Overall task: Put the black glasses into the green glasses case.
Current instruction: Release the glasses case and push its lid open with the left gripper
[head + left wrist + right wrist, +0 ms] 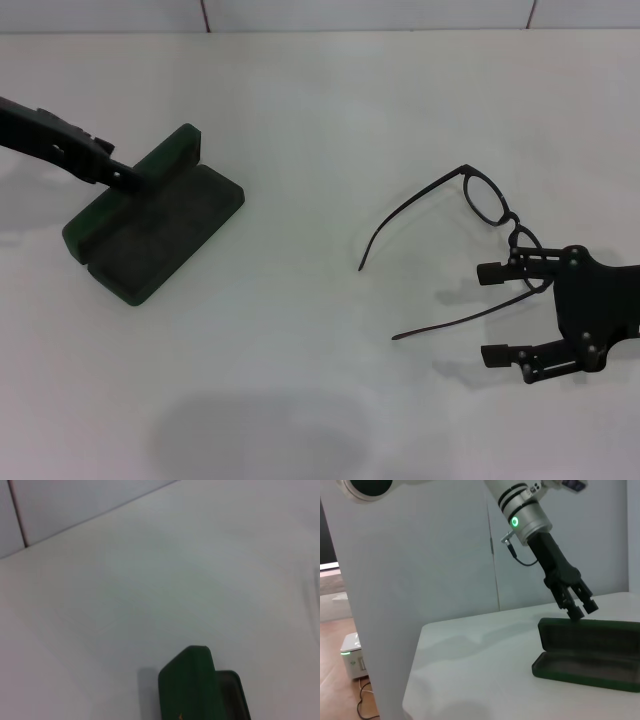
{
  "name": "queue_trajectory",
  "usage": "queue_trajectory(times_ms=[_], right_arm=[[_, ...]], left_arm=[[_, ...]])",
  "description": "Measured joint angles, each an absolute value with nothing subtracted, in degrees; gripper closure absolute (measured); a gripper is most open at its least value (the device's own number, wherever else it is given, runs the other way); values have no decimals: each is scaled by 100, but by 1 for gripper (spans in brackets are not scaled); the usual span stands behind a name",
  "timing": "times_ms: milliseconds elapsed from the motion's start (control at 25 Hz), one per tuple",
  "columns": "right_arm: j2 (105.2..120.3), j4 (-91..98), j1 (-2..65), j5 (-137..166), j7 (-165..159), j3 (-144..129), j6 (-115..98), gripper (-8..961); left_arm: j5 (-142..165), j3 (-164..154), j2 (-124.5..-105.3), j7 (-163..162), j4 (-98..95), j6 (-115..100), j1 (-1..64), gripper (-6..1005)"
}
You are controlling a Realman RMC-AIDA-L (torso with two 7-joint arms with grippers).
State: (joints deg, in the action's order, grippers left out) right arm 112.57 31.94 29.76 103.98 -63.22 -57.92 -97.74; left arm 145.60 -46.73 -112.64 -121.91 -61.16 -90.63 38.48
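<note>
Case (pixel 150 225): lying open near the worktop's (pixel 320 110) left edge, left tool (pixel 128 180) hovering open over its raised lid. Glasses (pixel 470 225): lying unfolded toward the right edge. Right tool (pixel 505 310): hovering spread beside them, holding nothing.

The right gripper (pixel 506 312) partly covers the near lens of the black glasses (pixel 470 230) toward the worktop's (pixel 300 100) right edge in the head view, and its arm runs off that picture's side. The left gripper (pixel 128 180) masks part of the raised lid of the green glasses case (pixel 150 220). In the left wrist view the case is cut off; its gold lettering is too small to read.
</note>
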Motion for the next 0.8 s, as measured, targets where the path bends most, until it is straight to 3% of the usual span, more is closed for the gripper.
queue_trajectory(times_ms=[600,800], right_arm=[[11259,3182,2971,10397,-6337,-5792,-9720,82],[11259,3188,2965,10397,-6369,-5792,-9720,82]], left_arm=[[14749,-5012,-11441,-12296,-6106,-8701,3837,120],[14752,-5017,-11450,-12194,-6100,-8651,3831,292]])
